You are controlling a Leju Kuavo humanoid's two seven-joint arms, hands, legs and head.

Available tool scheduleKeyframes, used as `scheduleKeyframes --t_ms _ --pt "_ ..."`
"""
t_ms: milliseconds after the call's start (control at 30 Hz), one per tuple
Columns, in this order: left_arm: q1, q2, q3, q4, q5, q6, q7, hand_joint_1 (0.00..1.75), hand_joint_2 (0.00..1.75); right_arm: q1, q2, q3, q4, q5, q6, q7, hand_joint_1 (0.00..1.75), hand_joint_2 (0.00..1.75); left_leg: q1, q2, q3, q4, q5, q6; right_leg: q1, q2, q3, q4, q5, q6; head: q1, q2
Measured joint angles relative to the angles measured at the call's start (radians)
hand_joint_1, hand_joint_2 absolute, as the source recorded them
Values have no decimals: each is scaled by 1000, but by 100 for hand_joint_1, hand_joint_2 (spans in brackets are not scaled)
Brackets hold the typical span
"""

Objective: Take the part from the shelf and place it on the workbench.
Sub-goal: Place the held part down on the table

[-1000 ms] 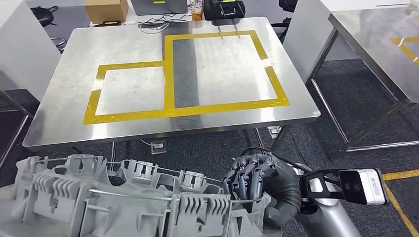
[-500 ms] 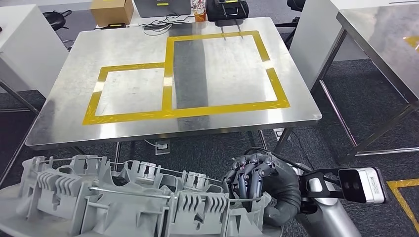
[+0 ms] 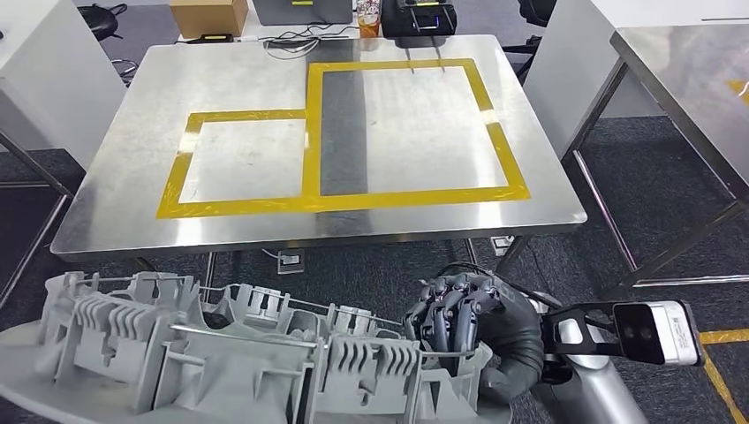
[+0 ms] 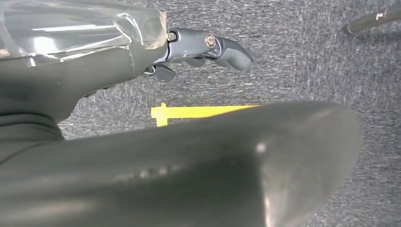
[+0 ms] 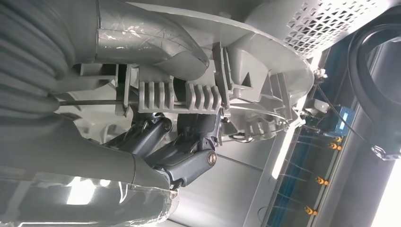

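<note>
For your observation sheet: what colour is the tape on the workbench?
Yellow tape, outlining two rectangles on the workbench; clearest in the head view.

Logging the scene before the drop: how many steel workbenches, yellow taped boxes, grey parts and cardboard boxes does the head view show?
Steel workbenches: 2, the near workbench and a second workbench to its right
Yellow taped boxes: 2, small box and large box
Grey plastic part, gripped by the right hand: 1
Cardboard box: 1
Total: 6
</note>
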Motion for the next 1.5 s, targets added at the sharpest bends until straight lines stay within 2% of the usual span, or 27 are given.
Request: scheduleKeyframes --t_ms 67,100,133,200,233,300,433,500,567,600,633,700,767,867,933,967,1067,1100,1133,1167,1200,1233,1300,1333,1367,1433,1500 --pt "0 0 0 2 -2 2 -2 0 0 6 0 -4 0 0 0 0 175 175 0 -3 -1 0 -1 1 -5 0 -65 119 -34 3 1 0" --pt "0 0 0 3 -2 3 -2 0 0 8 -1 -5 0 1 0 0 175 175 0 -5 0 1 -2 0 -9 0 -80 136 -32 11 1 0" --pt "0 0 0 4 -2 3 -3 0 0 9 -1 -7 0 1 0 0 175 175 1 -7 0 2 -4 -1 -13 0 -73 112 -14 22 1 0" --pt "0 0 0 8 -2 3 -4 0 0 8 -2 -8 0 2 1 0 175 175 3 -12 3 7 -10 -10 -21 0 -13 -26 43 43 2 0" --pt "0 0 0 8 -2 3 -6 0 0 8 -2 -8 -1 2 1 0 175 175 1 -14 2 12 -16 -16 -23 0 19 -90 66 45 2 0" --pt "1 1 0 9 -2 3 -9 0 0 8 -2 -10 -2 1 1 0 175 175 -1 -16 -1 20 -25 -28 -20 1 49 -147 82 32 2 0" --pt "1 2 -1 11 -3 6 -16 0 0 7 -1 -11 -6 0 0 2 175 175 6 -14 -11 48 -47 -48 -20 2 60 -149 78 1 1 0" --pt "1 3 0 11 -3 6 -18 0 0 7 1 -10 -9 -2 0 2 175 175 8 -10 -65 155 -94 -58 -21 1 69 -150 72 -10 -2 0" --pt "1 4 0 11 -4 6 -19 0 0 8 2 -10 -10 -4 0 2 175 175 10 -9 -144 288 -135 -62 -18 1 76 -150 63 -16 -3 0" --pt "2 4 0 11 -5 5 -19 0 0 8 2 -10 -10 -4 0 3 175 175 10 -8 -168 318 -133 -63 -17 2 80 -150 59 -17 -3 0" --pt "2 3 0 11 -6 5 -20 0 0 9 1 -10 -10 -4 0 4 175 175 11 -7 -170 306 -110 -60 -15 2 87 -150 54 -17 -3 0" --pt "2 4 0 11 -9 5 -21 0 0 8 2 -10 -11 -5 0 5 175 175 8 -4 -122 184 -29 -49 -13 2 104 -151 42 -15 -3 0" --pt "2 6 0 11 -12 4 -23 0 0 8 2 -10 -12 -5 0 5 175 175 -1 1 -67 66 13 -31 -11 2 115 -153 30 -7 -2 0" --pt "3 8 0 10 -17 7 -28 0 0 10 1 -11 -12 -5 0 4 175 175 -11 1 -41 21 -1 -11 -11 1 124 -151 30 12 -3 0" --pt "4 9 0 10 -21 12 -30 0 0 11 1 -11 -12 -4 0 3 175 175 -8 -3 -17 7 -8 0 -12 1 116 -116 27 20 0 0" --pt "4 9 0 11 -22 14 -32 0 0 10 1 -11 -12 -4 0 2 175 175 -6 -5 -2 3 -11 5 -13 1 94 -75 19 20 3 0" --pt "4 9 -1 15 -24 18 -35 0 0 13 0 -12 -13 -4 0 -1 175 175 -6 -8 22 1 -30 8 -14 2 -28 98 -31 18 7 0" --pt "4 9 -1 16 -24 18 -35 0 0 14 -1 -12 -12 -3 0 -1 175 175 -6 -10 32 1 -39 7 -14 2 -60 126 -45 18 7 0" --pt "4 9 -1 17 -24 18 -36 0 0 16 -2 -12 -12 -3 0 -1 175 175 -5 -12 45 1 -50 5 -15 2 -76 121 -49 20 7 0" --pt "4 9 -1 18 -25 18 -36 0 0 16 -3 -12 -11 -3 0 -1 175 175 -4 -14 61 2 -61 2 -16 1 -76 83 -37 26 8 0" --pt "4 8 -1 19 -25 18 -36 0 0 17 -4 -12 -11 -2 0 -1 175 175 -4 -16 78 2 -75 -2 -17 1 -65 19 -1 36 8 0" --pt "3 8 0 21 -25 19 -36 0 0 18 -5 -12 -10 -3 0 -1 175 175 -4 -17 94 5 -89 -7 -19 -1 -53 -47 50 46 9 0" --pt "3 10 0 22 -26 22 -37 0 0 19 -6 -11 -9 -3 0 -1 175 175 -8 -18 112 8 -119 -19 -17 -3 -31 -126 126 38 10 0" --pt "3 11 0 23 -27 24 -37 0 0 19 -6 -11 -8 -3 1 -2 175 175 -9 -17 119 10 -128 -24 -15 -4 -26 -133 138 25 10 0" --pt "2 12 0 23 -28 25 -38 0 0 17 -6 -11 -8 -3 1 -2 175 175 -8 -17 122 11 -133 -29 -13 -2 -19 -131 134 10 11 0" --pt "-1 12 0 24 -27 26 -38 0 0 13 -6 -11 -9 -2 1 -2 175 175 -4 -13 112 47 -131 -36 -15 2 -7 -134 126 -5 11 0" --pt "-4 12 0 25 -25 27 -38 0 0 11 -5 -11 -9 -2 1 -2 175 175 0 -10 43 153 -143 -47 -17 4 7 -135 114 -16 10 0"
